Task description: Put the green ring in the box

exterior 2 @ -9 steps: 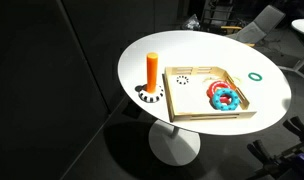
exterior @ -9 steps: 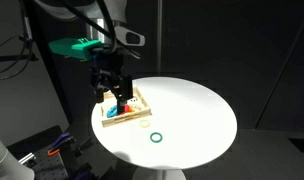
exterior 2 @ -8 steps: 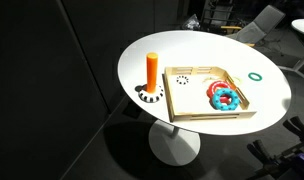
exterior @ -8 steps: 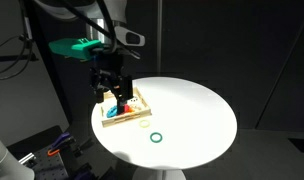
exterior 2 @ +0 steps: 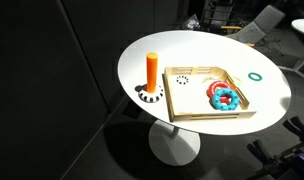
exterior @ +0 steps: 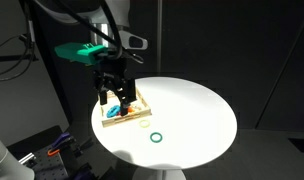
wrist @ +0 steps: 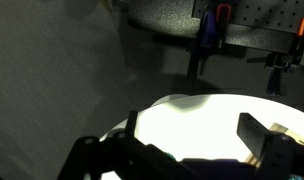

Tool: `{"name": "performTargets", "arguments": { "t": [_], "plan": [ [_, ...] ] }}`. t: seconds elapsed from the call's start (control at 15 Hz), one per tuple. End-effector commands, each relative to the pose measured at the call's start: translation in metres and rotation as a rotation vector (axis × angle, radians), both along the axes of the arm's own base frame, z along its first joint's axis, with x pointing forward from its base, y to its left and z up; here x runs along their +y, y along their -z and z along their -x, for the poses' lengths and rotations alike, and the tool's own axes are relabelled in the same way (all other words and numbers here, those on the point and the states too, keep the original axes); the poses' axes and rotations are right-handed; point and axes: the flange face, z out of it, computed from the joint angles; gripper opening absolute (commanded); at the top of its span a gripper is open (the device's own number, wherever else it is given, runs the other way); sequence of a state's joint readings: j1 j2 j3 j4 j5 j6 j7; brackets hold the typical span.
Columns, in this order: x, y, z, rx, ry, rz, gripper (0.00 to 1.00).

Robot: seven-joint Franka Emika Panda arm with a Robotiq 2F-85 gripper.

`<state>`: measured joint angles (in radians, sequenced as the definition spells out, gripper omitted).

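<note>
The gripper [exterior: 113,97] is held with fingers [wrist: 100,158] spread and empty high up beside the box [exterior: 133,115], the green ring [exterior: 155,137] being laid well apart from them.

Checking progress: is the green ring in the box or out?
Out. The green ring lies flat on the white table, apart from the box.

- Round table [exterior 2: 142,50] bears a box [exterior 2: 208,113], an upright peg [exterior 2: 151,70] and a loose ring [exterior 2: 255,76].
- Peg just beside one end of the box; loose ring past the opposite end, apart from it.
- Pile of rings [exterior 2: 226,97] inside the box.
- Gripper [exterior: 113,97] high up beside the box.
</note>
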<state>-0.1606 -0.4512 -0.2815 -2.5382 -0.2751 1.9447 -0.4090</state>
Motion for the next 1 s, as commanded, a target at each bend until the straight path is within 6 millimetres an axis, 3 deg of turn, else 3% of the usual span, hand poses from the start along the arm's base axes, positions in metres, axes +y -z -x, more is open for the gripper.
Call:
{"name": "performTargets", "arguments": {
  "t": [0.0,0.73,0.93],
  "plan": [
    [-0.007,0.016,-0.023,-0.029,0.036,0.006,1.0],
    [-0.032,0.1,-0.113,-0.163,0.119,0.023,1.0],
    [-0.031,0.127,-0.139,-0.171,0.125,0.053,1.0]
  ]
}}
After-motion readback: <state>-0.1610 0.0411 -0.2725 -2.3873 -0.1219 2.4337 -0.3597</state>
